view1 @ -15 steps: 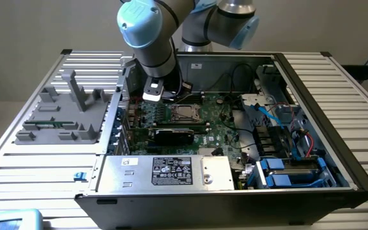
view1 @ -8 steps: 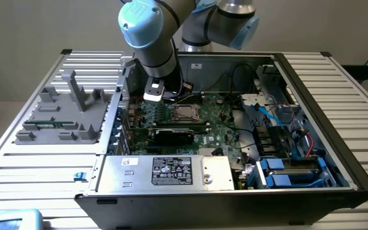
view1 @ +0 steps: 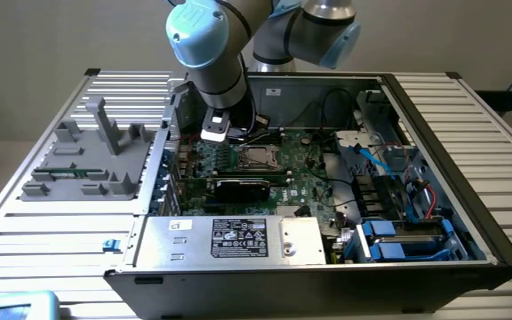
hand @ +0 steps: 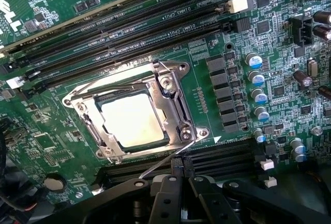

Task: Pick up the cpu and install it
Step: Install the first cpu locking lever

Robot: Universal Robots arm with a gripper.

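Observation:
The cpu (hand: 133, 119) lies flat in the motherboard socket, its pale metal top showing through the silver load frame (hand: 170, 87) that lies closed over its rim. In the exterior view the cpu (view1: 258, 157) sits mid-board inside the open computer case. My gripper (hand: 180, 171) hovers just off the socket's edge with its black fingers (hand: 167, 182) shut together and nothing visibly between them. A thin wire socket lever (hand: 165, 159) slants past just in front of the fingertips. From outside, the gripper (view1: 216, 133) hangs over the board, just to the exterior view's left of the socket.
Black memory slots (hand: 134, 22) run on one side of the socket, and more slots (hand: 222, 154) lie by the fingertips. Capacitors (hand: 257, 87) stand beside the socket. A silver power supply box (view1: 229, 239) fills the case's near side. A grey fixture (view1: 91, 157) stands outside on the slatted table.

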